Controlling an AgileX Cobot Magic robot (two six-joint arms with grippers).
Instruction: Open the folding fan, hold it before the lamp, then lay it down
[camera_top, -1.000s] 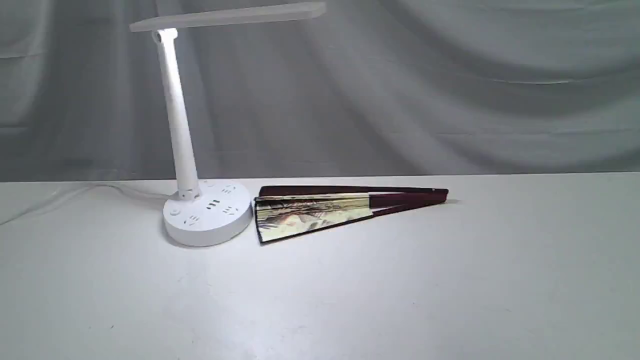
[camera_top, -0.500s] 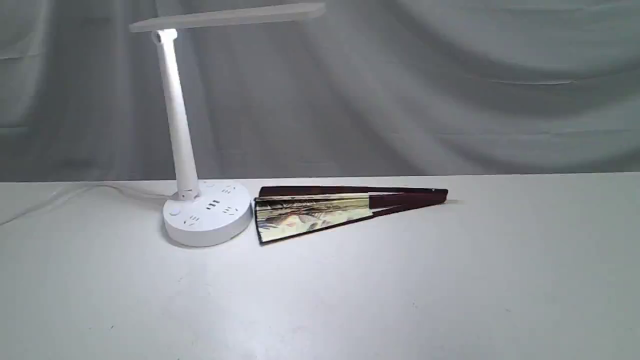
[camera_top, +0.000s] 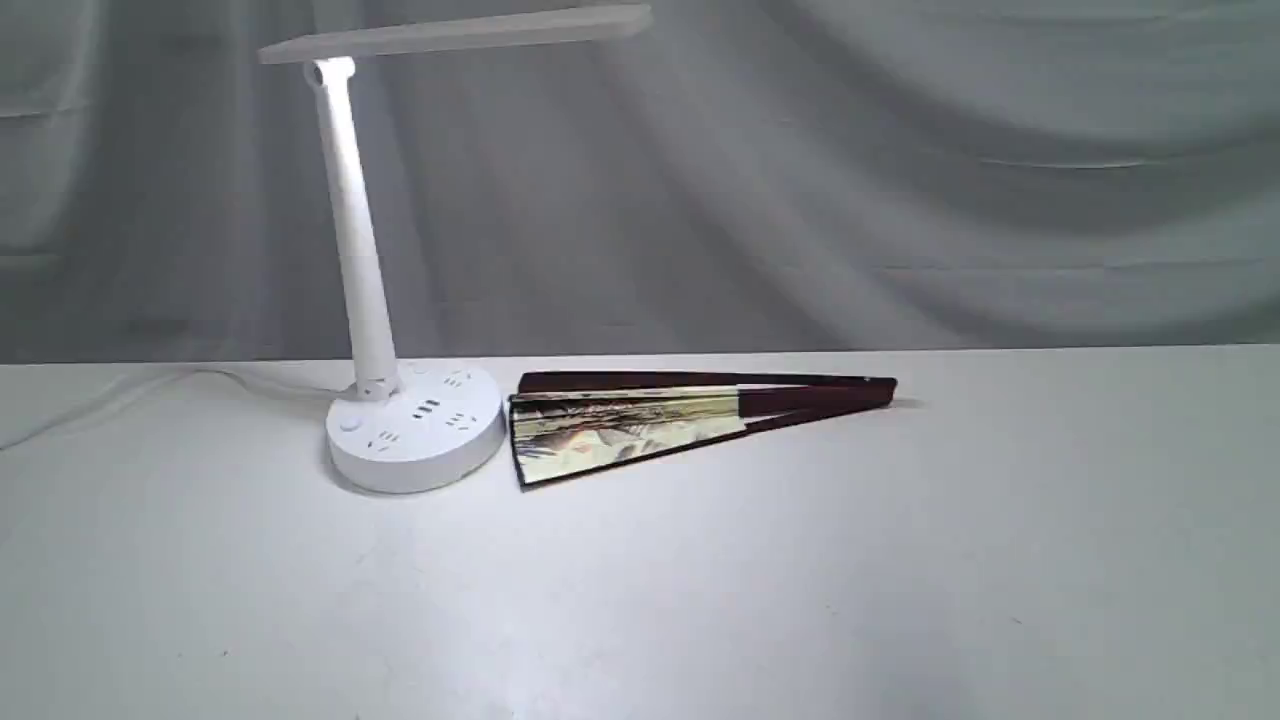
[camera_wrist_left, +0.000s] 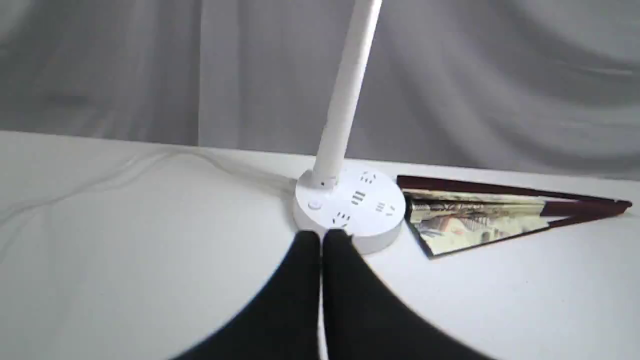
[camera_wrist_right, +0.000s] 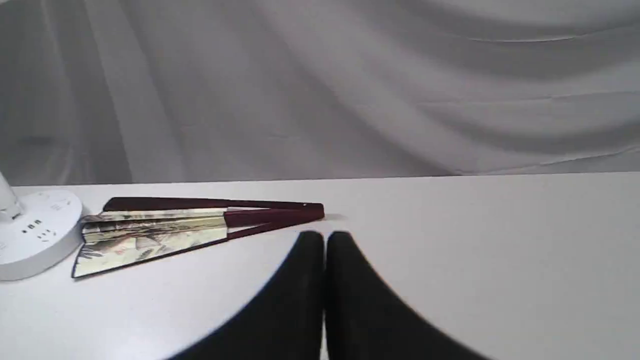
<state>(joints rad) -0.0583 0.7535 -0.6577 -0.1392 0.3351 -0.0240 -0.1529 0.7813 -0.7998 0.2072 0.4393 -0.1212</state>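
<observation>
While it lies only partly spread, the folding fan (camera_top: 640, 425) rests flat on the tabletop (camera_top: 700, 600), close to the edge that runs along the grey curtain (camera_top: 900, 200) — its painted leaf end just beside the round base of the lamp (camera_top: 412, 440), its rib pivot pointing away from it. A white cable (camera_top: 150, 385) trails from the lamp along that same edge. Both pincers are pressed together and empty — the left gripper (camera_wrist_left: 321, 240) faces the lamp base, the right gripper (camera_wrist_right: 325, 240) the fan's pivot end.
</observation>
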